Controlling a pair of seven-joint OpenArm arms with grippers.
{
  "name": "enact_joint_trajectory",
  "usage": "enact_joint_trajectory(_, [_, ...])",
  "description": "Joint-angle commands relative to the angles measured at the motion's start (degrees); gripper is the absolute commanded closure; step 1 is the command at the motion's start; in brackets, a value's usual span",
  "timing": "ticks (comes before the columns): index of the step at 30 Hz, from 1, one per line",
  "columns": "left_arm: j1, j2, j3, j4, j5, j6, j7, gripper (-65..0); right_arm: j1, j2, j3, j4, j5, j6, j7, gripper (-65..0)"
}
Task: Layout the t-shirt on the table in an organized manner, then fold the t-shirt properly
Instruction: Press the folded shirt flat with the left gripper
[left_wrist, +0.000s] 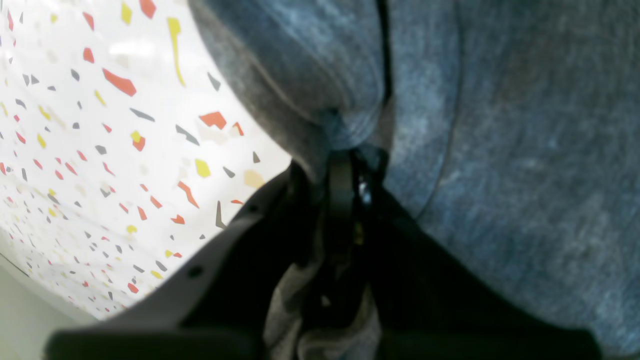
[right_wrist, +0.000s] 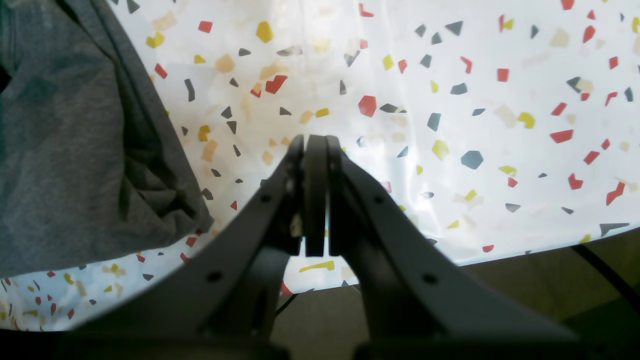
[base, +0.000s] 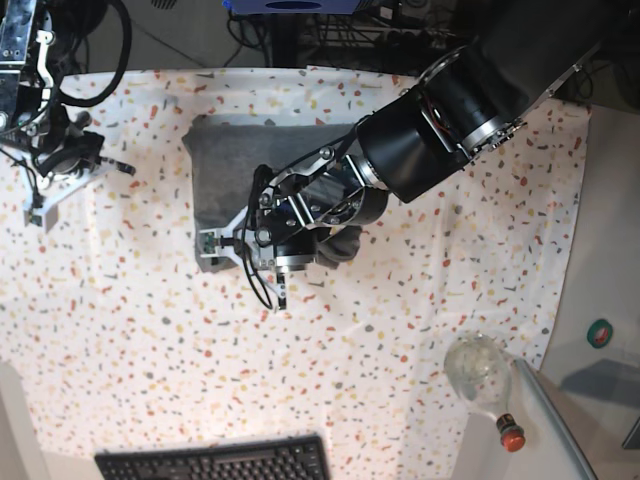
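Observation:
The grey t-shirt (base: 240, 160) lies as a folded block on the speckled table (base: 400, 330), left of centre at the back. My left gripper (base: 222, 248) reaches across it to its near-left corner. In the left wrist view this gripper (left_wrist: 350, 155) is shut on a pinched ridge of the t-shirt (left_wrist: 500, 125), and cloth bunches between the jaws. My right gripper (base: 118, 168) hovers over bare table to the left of the shirt. Its fingers (right_wrist: 315, 145) are pressed together with nothing between them, and the t-shirt (right_wrist: 70, 150) lies off to its right.
A black keyboard (base: 215, 462) sits at the near edge. A clear bottle (base: 480, 370) with a red cap lies at the near right by a grey panel. Cables and equipment stand behind the table. The table's edge (right_wrist: 525, 252) runs just under the right gripper.

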Motion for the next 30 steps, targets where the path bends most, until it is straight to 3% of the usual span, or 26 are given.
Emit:
enact_joint_trajectory(1, [-0.92,1.39,-0.2,0.88,-0.57,-0.34,-0.4,0.0,0.24,0.54,0.2,1.0,0.1,0.19,0.68,0.0])
enact_joint_trajectory(24, [-2.59,1.65,-0.11,3.52,-0.48,-0.34,0.04,0.0,-0.99,0.54,0.11,1.0,0.1,0.19,0.76,0.0])
enact_joint_trajectory(30, [-2.94,0.42,-0.11,8.09,-0.48,-0.34,0.13,-33.2,-0.9,0.54,0.11,1.0,0.1,0.19,0.76,0.0])
